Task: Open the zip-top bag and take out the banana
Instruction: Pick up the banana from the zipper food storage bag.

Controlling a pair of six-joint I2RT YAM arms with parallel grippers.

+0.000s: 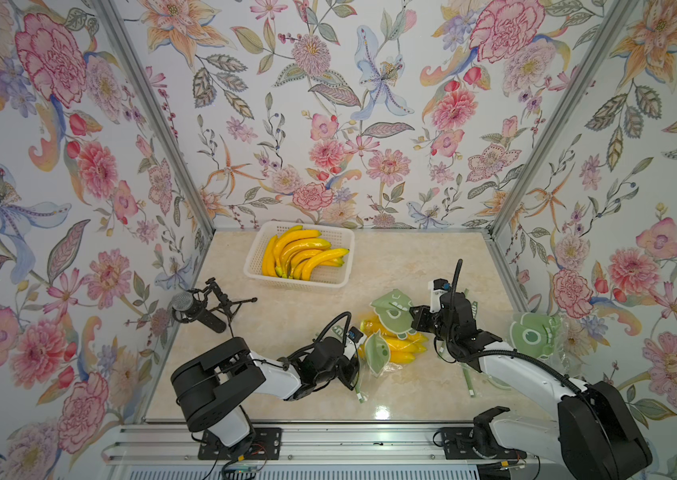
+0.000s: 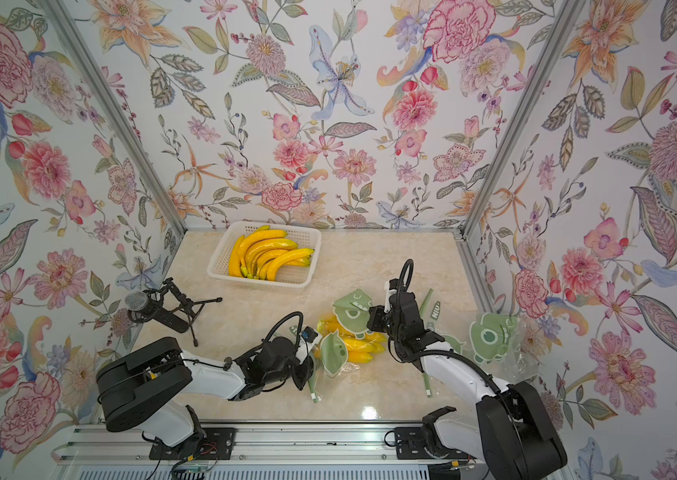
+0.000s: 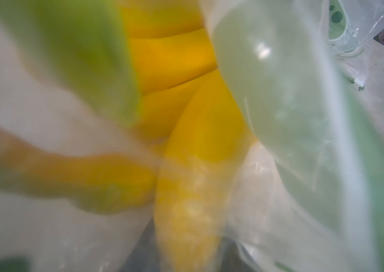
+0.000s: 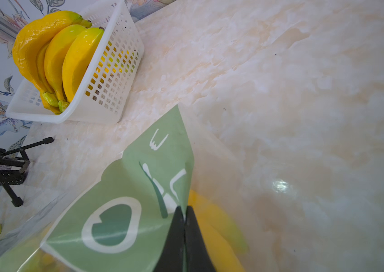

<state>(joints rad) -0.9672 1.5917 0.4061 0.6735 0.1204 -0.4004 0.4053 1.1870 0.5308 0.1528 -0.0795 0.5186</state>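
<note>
Just off centre toward 4 o'clock on the beige marbled tabletop (image 1: 411, 266): a clear zip-top plastic bag with green cartoon print (image 1: 393, 313), crumpled, with the yellow banana bunch (image 1: 401, 347) inside.

Clamped tight on its green film at the 2 o'clock side: right gripper (image 4: 184, 209), fingers pressed together.

At the bag's 8 o'clock end, against the plastic: left gripper (image 1: 354, 372) — impossible to tell whether spread or pinching.

- At 11 o'clock: white perforated plastic basket (image 1: 253, 272) of more bananas.
- At 9 o'clock: black microphone on a small tripod (image 1: 183, 303).
- At 3 o'clock: a second green-printed bag (image 1: 534, 332).
</note>
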